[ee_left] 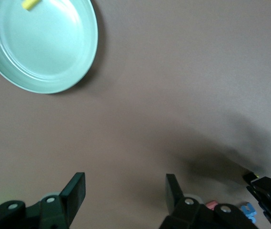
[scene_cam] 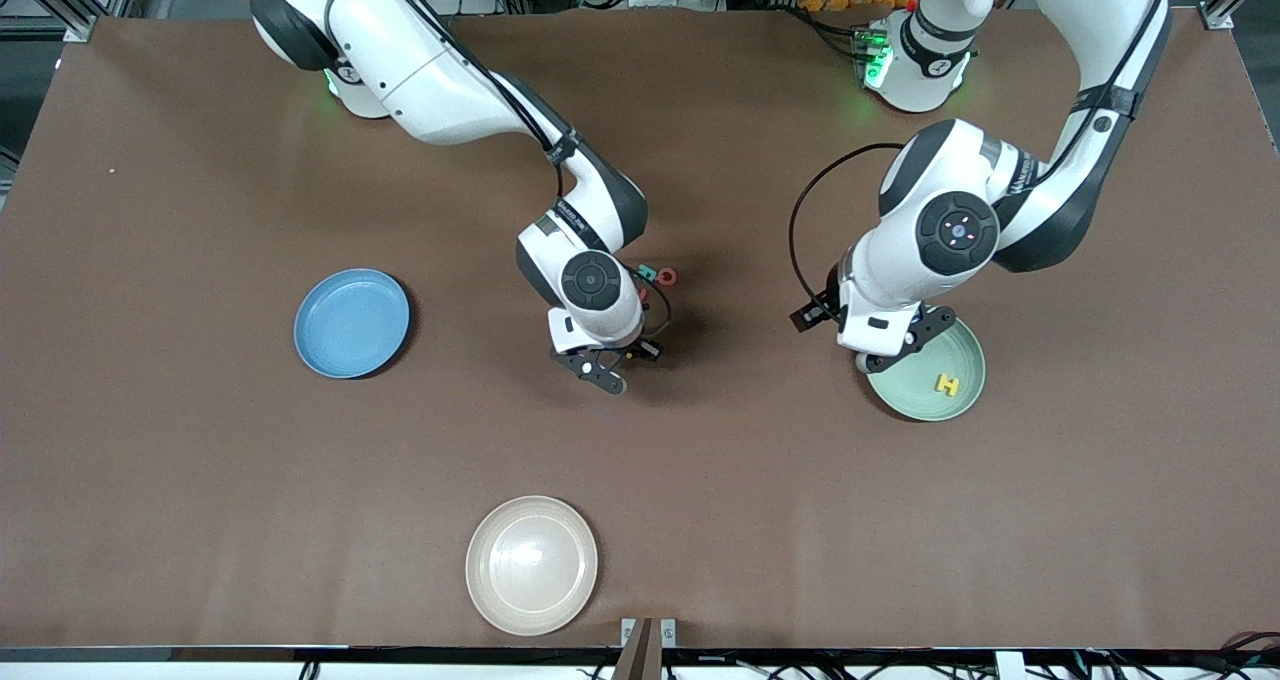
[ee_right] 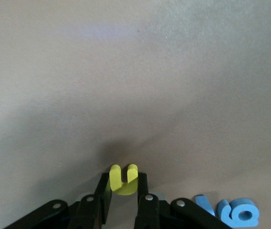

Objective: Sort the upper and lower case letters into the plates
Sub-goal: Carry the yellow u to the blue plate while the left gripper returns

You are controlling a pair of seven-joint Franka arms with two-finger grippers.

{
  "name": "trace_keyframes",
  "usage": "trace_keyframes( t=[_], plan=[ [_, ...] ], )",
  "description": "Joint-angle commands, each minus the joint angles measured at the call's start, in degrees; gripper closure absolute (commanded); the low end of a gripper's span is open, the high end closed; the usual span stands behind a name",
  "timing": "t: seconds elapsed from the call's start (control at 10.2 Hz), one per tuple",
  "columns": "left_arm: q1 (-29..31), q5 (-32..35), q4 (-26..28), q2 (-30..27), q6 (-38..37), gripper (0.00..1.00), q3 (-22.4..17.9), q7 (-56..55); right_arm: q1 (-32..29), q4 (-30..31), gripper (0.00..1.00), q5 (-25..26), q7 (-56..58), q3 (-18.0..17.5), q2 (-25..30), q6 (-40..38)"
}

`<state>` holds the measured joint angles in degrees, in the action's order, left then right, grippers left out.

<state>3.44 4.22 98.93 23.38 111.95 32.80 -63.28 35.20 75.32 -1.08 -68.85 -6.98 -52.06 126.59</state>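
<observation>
Yellow letter [ee_right: 123, 180] sits pinched between right hand's [ee_right: 124, 200] fingers; left hand [ee_left: 125, 193] gapes empty.

Right end effector [ee_right: 124, 198], lowered at mid-desk, is shown clamped on a yellow letter [ee_right: 123, 179]. Left end effector [ee_left: 125, 193] is held open, raised, wrist bent downward.

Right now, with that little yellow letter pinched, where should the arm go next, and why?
Probably carry it to the light blue plate: the right gripper holds a yellow lowercase u, while the mint green plate already holds a capital H.
</observation>
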Motion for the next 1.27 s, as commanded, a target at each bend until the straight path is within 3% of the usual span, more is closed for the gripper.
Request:
trace_keyframes(
  t=[0.0,0.29,0.59,0.98,1.17],
  plan=[
    [-1.76,-1.23,0.20,1.40,3.44,0.24,-0.01,-6.04,-2.84,-0.52,1.00,0.11,4.77,-0.40,4.57,-8.25],
    [-4.39,-0.97,1.26,2.99,7.48,0.24,-0.01,-15.61,-11.43,2.62,1.00,-0.06,12.76,-2.94,11.26,-18.11],
    [-6.86,-0.53,6.69,3.08,18.08,0.23,-0.10,-27.84,-21.19,18.50,1.00,-0.06,25.57,-3.21,22.58,-18.40],
    [-10.36,-0.18,10.75,5.62,27.69,0.23,-0.45,-37.68,-32.18,27.23,1.00,-0.06,37.79,-3.04,25.51,-17.53],
    [-11.78,5.60,10.32,7.64,29.10,0.23,-0.54,-42.78,-35.27,29.96,1.00,0.02,42.99,-2.86,25.86,-16.55]
  ],
)
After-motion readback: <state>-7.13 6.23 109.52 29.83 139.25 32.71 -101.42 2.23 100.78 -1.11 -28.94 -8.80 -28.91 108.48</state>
